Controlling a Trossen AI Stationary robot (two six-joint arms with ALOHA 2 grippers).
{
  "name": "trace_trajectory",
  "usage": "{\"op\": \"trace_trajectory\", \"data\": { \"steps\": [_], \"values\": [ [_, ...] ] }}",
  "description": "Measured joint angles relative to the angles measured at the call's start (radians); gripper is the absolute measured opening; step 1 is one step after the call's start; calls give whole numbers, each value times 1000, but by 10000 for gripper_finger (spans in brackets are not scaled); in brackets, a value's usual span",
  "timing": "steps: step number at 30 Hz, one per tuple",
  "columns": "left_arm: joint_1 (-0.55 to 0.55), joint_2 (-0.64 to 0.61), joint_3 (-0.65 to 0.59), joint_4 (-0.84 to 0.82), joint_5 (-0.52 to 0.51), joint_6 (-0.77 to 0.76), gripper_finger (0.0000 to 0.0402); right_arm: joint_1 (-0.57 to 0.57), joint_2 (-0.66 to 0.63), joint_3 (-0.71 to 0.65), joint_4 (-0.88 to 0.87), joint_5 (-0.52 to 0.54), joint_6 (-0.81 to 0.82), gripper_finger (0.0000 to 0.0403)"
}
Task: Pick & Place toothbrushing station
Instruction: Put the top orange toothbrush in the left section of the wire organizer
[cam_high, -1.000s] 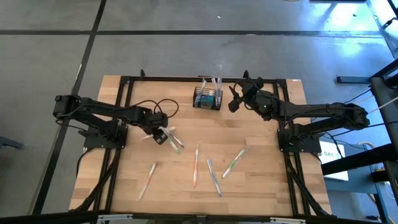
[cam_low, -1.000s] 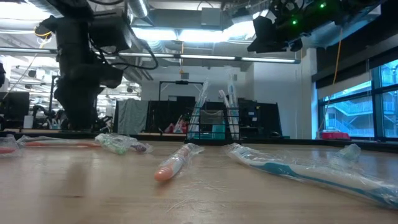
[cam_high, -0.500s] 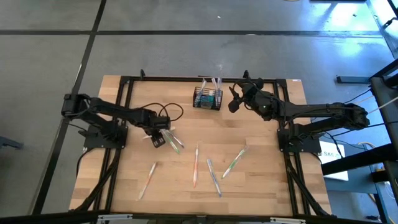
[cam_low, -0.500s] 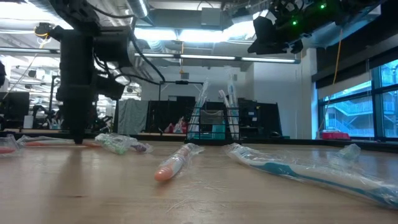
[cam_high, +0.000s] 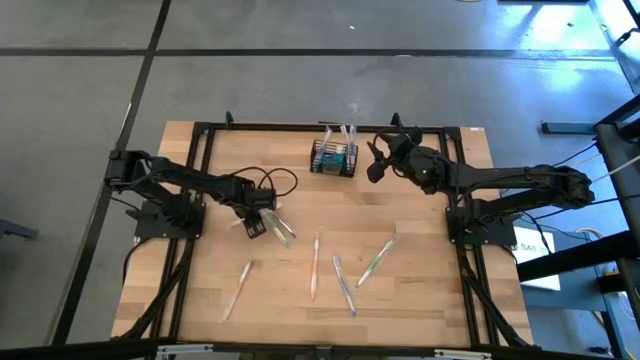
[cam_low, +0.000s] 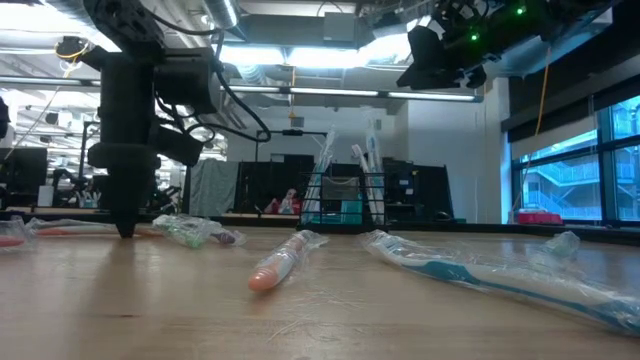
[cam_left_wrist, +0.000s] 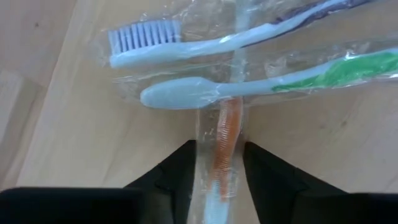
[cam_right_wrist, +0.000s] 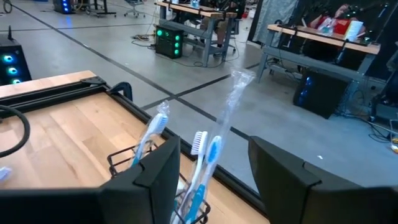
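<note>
The toothbrushing station, a black wire-mesh caddy (cam_high: 333, 158) (cam_low: 343, 200), stands at the table's far middle with wrapped toothbrushes upright in it. My left gripper (cam_high: 256, 224) (cam_low: 126, 228) points straight down at a small pile of wrapped toothbrushes left of the centre. Its fingers stand either side of an orange-handled toothbrush (cam_left_wrist: 227, 134), which lies under a green-handled one (cam_left_wrist: 261, 84) and a dark-handled one with blue-purple bristles (cam_left_wrist: 186, 46). My right gripper (cam_high: 375, 160) (cam_right_wrist: 211, 180) hangs open in the air just right of the caddy, nothing between its fingers. My left gripper comes from above with its fingers lying across the orange-handled toothbrush, one on each long side of its clear wrapper (cam_left_wrist: 205, 168). The wrapper's edges reach the fingers' inner faces, but the handle lies apart from them. Whether they touch the wrapper I cannot tell. The toothbrush lies flat on the table.
Several more wrapped toothbrushes lie loose on the near half of the table: one at the near left (cam_high: 237, 290), a pink one (cam_high: 316, 262), a blue one (cam_high: 343, 284) and a green one (cam_high: 377, 260). A black frame rail (cam_high: 300, 127) runs round the table's edges.
My left gripper has come down onto the pile of toothbrushes until its fingertips reach the table, and has rolled about its upright axis. The toothbrushes lie where they were. My right gripper has kept still.
</note>
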Motion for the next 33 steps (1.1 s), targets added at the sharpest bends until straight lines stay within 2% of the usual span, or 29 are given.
{"op": "trace_trajectory", "data": {
  "steps": [10,14,18,28,33],
  "values": [
    [-1,-5,0,4,16,10,32,0,0,0,0,-18,1,192],
    [0,-18,17,-34,69,-31,16,0,0,0,0,-18,1,192],
    [0,-23,73,-130,115,-51,20,0,0,0,-1,-18,0,192],
    [44,-23,157,-186,461,-69,21,0,0,0,-2,-21,0,192],
    [87,-24,167,-193,600,-61,21,0,0,0,-2,-21,0,191]
  ]
}}
